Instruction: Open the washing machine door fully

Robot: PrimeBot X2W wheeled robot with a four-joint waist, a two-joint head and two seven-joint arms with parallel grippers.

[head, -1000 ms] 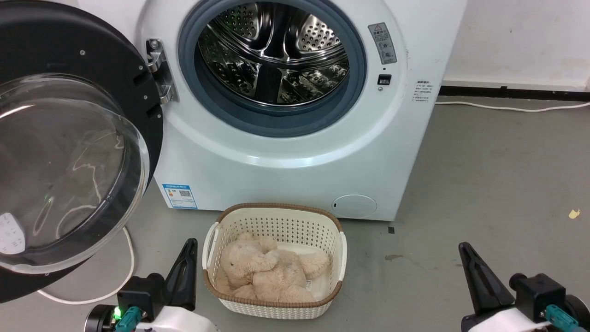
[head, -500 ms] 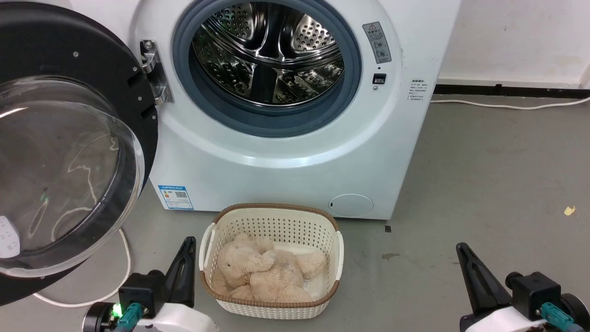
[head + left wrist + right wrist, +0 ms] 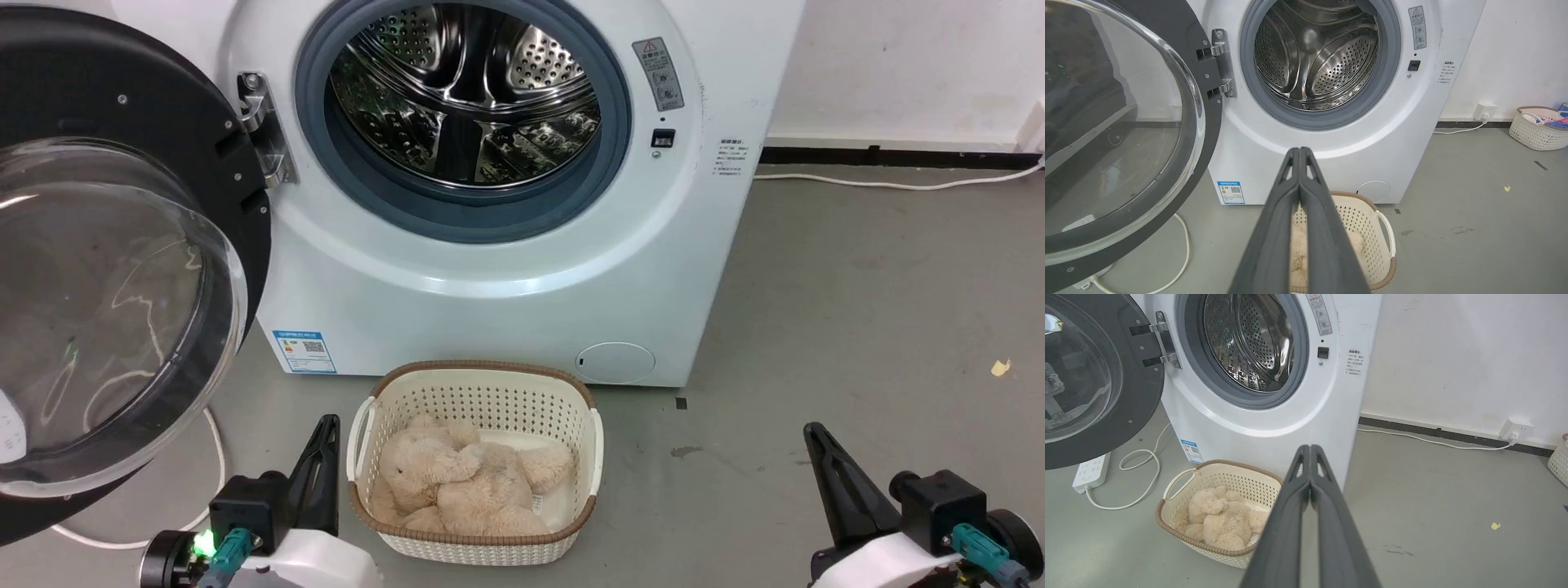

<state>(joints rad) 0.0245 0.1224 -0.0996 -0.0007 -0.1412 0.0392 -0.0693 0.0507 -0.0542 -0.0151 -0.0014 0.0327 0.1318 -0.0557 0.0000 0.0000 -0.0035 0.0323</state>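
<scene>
washing machine door [image 3: 114, 269] wide open, rim left of closed left gripper [image 3: 329, 425]

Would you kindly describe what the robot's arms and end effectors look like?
Each arm has a glossy white forearm shell and a black boxy mount. The left end effector and right end effector each have two long, dark grey, tapering fingers with triangular cut-outs near the tips. Teal connectors sit at both wrists; a green light glows beside the left one.

- Grey warning label [image 3: 658, 73] on the washing machine [image 3: 490, 310] front: a red triangle sign, the words too small to read.
- Blue label [image 3: 304, 351] low on it: a QR code, the text unreadable.
</scene>
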